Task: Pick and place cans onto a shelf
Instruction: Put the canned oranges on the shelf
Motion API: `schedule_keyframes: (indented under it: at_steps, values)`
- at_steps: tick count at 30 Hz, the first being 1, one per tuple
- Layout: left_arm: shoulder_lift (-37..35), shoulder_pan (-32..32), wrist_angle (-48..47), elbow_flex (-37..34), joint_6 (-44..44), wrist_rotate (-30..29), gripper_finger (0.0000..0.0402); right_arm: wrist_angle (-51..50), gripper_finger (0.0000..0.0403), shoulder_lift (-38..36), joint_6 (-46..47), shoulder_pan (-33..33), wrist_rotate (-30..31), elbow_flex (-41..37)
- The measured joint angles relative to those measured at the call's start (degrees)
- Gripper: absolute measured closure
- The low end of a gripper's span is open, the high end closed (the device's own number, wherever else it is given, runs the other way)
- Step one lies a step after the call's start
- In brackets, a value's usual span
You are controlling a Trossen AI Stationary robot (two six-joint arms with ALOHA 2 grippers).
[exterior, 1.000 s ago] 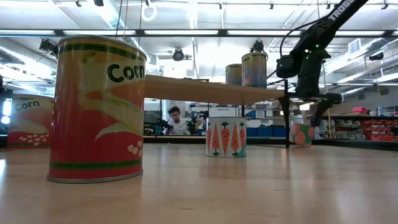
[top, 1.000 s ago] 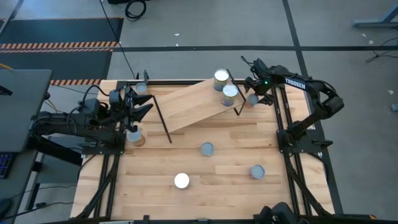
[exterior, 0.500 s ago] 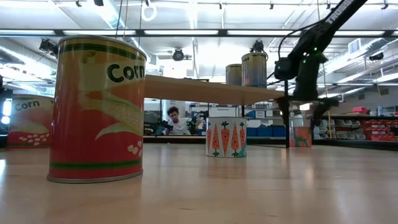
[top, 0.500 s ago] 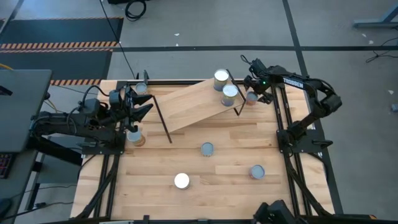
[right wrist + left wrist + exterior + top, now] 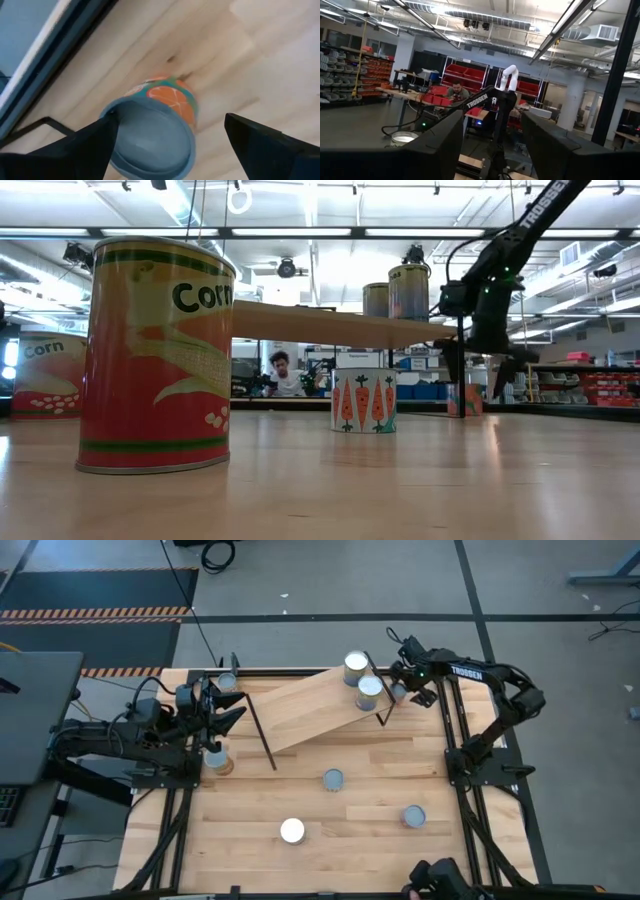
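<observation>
The shelf (image 5: 310, 710) is a light wood board on thin black legs, standing at the table's far middle. Two cans (image 5: 355, 666) (image 5: 369, 690) stand on its right end and also show in the low view (image 5: 408, 290). My right gripper (image 5: 402, 688) is open just right of the shelf, its fingers on either side of an orange-printed can (image 5: 150, 137) that stands upright on the table. My left gripper (image 5: 230, 712) is open and empty at the table's left, beside the shelf's left end. My right gripper comes at the orange-printed can from above, fingers pointing down. One finger (image 5: 85, 145) stands close against the can's grey top rim (image 5: 116, 125); the other (image 5: 265, 145) is well apart. I cannot tell whether the near finger touches the rim.
Loose cans stand on the table: one by the left arm (image 5: 215, 755), one at the far left (image 5: 228, 682), one in the middle (image 5: 332, 779), one at the near right (image 5: 413, 816), and a white-topped one near the front (image 5: 292, 830). A shelf leg (image 5: 460, 370) stands just beside my right gripper.
My right gripper has gone toward the table's left, closer to the shelf's right leg, and a little down over the orange-printed can. The can now stands nearer that leg than a second ago, still upright on the table.
</observation>
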Motion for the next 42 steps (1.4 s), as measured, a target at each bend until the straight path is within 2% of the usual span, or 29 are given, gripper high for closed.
schedule_keyframes:
  at_steps: [13, 24, 33, 38, 42]
  values:
    - [0.0, 0.0, 1.9, 0.0, 0.2, 0.0, 0.0196, 1.0, 0.0039, -3.6, 0.8, 3.1, 2.0, 0.0]
    - [0.0, 0.0, 2.6, 0.0, 0.0, -0.8, 0.0196, 5.2, 0.0039, 1.9, 1.6, 2.1, 2.7, 0.4]
    - [0.0, 0.5, 2.8, 0.0, 0.2, -1.5, 0.0196, 0.3, 0.0039, -0.5, 1.9, 2.7, 2.9, 0.6]
    - [0.0, 1.9, 2.7, 0.0, 0.2, -1.5, 0.0196, 0.4, 0.0039, -1.6, -4.8, 3.9, 1.4, 0.7]
    - [0.0, 2.8, 2.6, 0.0, 0.2, -1.5, 0.0196, 1.0, 0.0039, -1.8, -12.1, 4.4, -3.1, 0.7]
